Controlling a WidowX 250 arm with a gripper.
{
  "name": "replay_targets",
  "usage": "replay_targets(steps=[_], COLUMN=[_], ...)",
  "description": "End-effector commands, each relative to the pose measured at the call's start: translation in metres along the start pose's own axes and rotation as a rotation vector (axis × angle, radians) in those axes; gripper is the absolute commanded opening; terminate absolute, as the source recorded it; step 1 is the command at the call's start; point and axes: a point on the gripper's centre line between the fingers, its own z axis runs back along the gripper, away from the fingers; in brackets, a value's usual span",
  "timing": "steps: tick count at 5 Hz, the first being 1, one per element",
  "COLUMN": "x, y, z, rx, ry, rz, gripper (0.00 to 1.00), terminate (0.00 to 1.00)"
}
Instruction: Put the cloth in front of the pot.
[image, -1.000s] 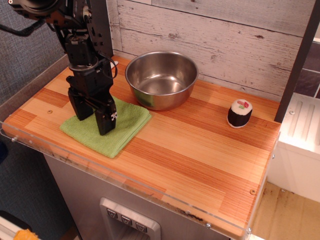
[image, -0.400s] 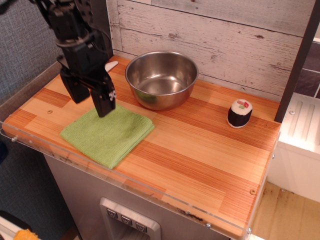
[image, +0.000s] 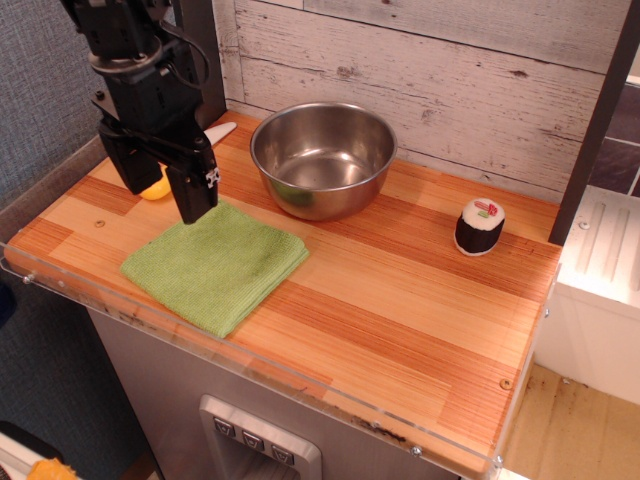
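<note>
The light green cloth (image: 214, 265) lies flat on the wooden table, at the front left, just in front and to the left of the pot. The pot (image: 323, 158), a shiny steel bowl, stands at the back middle and looks empty. My black gripper (image: 160, 192) hangs above the cloth's far left corner, raised off it. Its two fingers (image: 193, 190) stand apart and nothing is between them.
A black-and-white sushi-roll toy (image: 479, 227) stands at the right. A small yellow object (image: 155, 188) and a white utensil (image: 219, 131) lie behind the gripper at the back left. A grey plank wall runs along the back. The table's front edge has a clear plastic lip (image: 250, 372).
The gripper rose off the cloth and moved back and to the left, with nothing in it. The cloth stays flat on the table. The yellow object now shows behind the gripper.
</note>
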Motion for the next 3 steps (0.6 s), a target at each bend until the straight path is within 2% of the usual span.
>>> replay_targets(steps=[1,2,3], x=[-0.0025,-0.0025,-0.0025], y=[-0.0039,-0.0039,-0.0039], z=[0.0129,0.0129,0.0129], rx=[0.041,0.041,0.041], ry=[-0.022,-0.022,-0.022], rz=[0.062,0.062,0.062], gripper=[1.0,1.0,1.0], terminate=[0.0,0.0,1.0])
